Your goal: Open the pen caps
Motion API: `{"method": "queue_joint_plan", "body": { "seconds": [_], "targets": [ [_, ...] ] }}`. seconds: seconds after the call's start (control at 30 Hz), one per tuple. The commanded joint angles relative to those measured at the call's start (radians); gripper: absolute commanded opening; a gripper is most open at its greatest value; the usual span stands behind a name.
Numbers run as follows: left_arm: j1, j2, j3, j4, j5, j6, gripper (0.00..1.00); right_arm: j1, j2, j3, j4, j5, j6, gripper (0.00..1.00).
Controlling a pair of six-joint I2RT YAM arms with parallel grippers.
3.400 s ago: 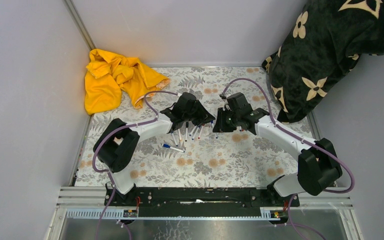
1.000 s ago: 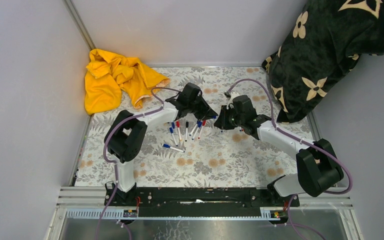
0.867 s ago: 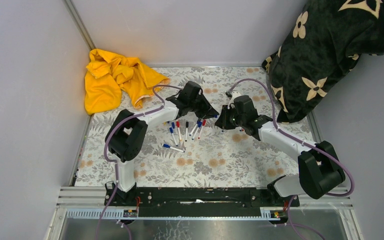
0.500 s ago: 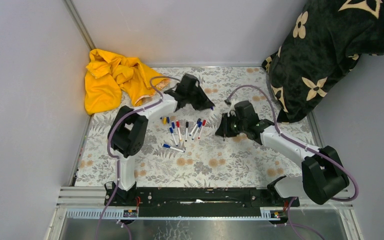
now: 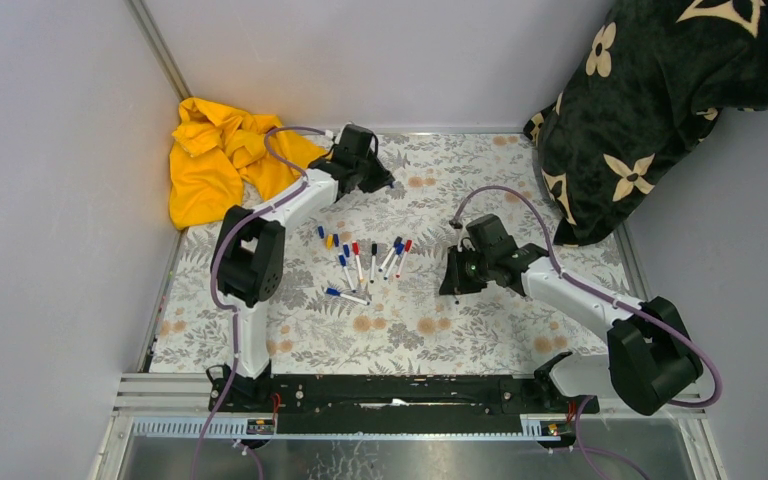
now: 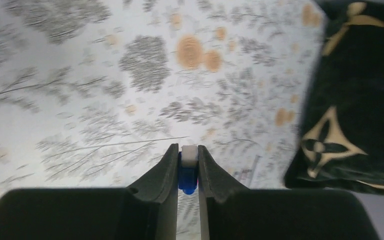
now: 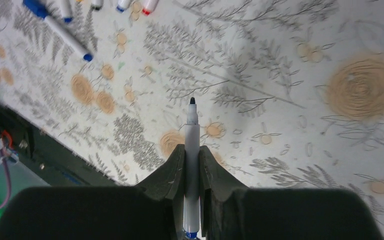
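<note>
The left end effector is closed on a small blue plastic pen cap, pinched between its two black fingers with a white bit showing at its outer end. It hangs over the back middle of the floral-patterned tabletop, just beside the crumpled yellow cloth. The right end effector grips a slim white-barrelled marker pen by its barrel, bare dark tip pointing out ahead. It is over an open patch to the right of the other white marker pens, which lie in a loose fan at mid-table. With cap and barrel in separate arms and well apart, this pen reads as uncapped, each arm holding the part it would carry away. The right arm has bare tabletop under and around the tip, with the lying pens off to one side and the black front rail near. The left arm has less room, with the cloth at its side and the back wall close. The black plush blanket with beige flowers is well apart at the far right. Most pens in the fan show coloured caps on, so much of the task seems left.
</note>
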Motion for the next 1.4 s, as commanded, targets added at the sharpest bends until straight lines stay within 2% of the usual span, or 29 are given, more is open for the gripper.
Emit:
{"method": "queue_joint_plan", "body": {
  "seconds": [0.0, 0.2, 0.37, 0.5, 0.67, 0.83, 1.07, 1.37],
  "targets": [
    [0.0, -0.066, -0.043, -0.243, -0.234, 0.085, 0.0, 0.001, 0.018, 0.086, 0.016, 0.222, 0.017, 0.0],
    [0.002, -0.115, -0.128, -0.406, -0.453, 0.088, 0.0, 0.0, 0.15, 0.17, 0.054, 0.406, 0.034, 0.0],
    [0.013, -0.099, -0.125, -0.485, -0.519, 0.094, 0.0, -0.007, 0.252, 0.234, 0.063, 0.493, 0.032, 0.0],
    [0.025, -0.094, -0.158, -0.499, -0.53, 0.079, 0.01, -0.02, 0.306, 0.247, 0.088, 0.523, 0.03, 0.0],
    [0.043, -0.085, -0.197, -0.495, -0.527, 0.074, 0.09, -0.032, 0.354, 0.267, 0.086, 0.582, 0.02, 0.04],
    [0.052, -0.087, -0.22, -0.474, -0.519, 0.074, 0.25, -0.048, 0.375, 0.272, 0.086, 0.626, 0.005, 0.1],
    [0.06, -0.083, -0.231, -0.458, -0.511, 0.066, 0.39, -0.071, 0.406, 0.286, 0.085, 0.683, -0.02, 0.15],
    [0.062, -0.107, -0.226, -0.453, -0.507, 0.055, 0.4, -0.098, 0.439, 0.287, 0.089, 0.699, -0.034, 0.29]
  ]
}}
